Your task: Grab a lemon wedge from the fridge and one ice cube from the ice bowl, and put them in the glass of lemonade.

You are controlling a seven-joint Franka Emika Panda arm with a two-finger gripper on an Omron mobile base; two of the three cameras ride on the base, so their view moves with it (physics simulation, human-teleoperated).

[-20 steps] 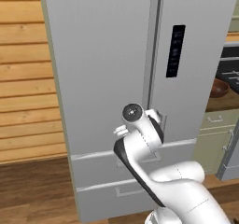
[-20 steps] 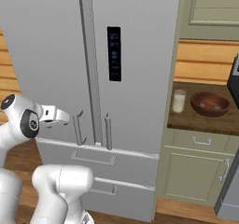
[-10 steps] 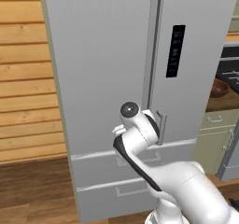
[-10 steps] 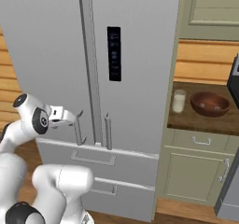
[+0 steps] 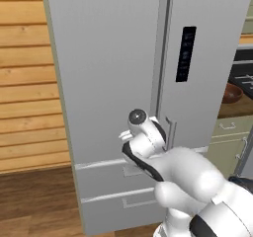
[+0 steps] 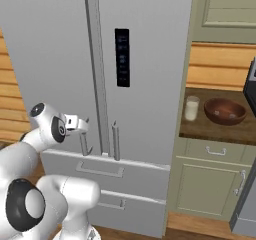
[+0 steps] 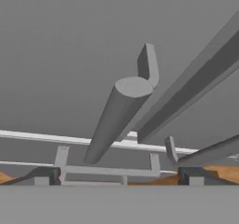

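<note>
Wood-panelled kitchen; my pincer (image 6: 82,125), jaws apart, nears the tall grey steel fridge (image 6: 145,74). I'd grip its left door's rigid, slick bar handle (image 7: 116,120) low; heavy swing.

One fridge (image 6: 150,74), glass (image 6: 191,108), bowl (image 6: 224,111) (perhaps empty)

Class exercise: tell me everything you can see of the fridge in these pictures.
The fridge is tall, grey and matte, like brushed metal. It has two French doors, both shut, with a narrow seam between them, and a black display panel on the right door. Two vertical bar handles flank the seam; two drawers with flat pulls sit below, also shut. It stands on a wooden floor between a plank wall and pale green cabinets. The open gripper hovers by the left handle, not gripping it.
</note>
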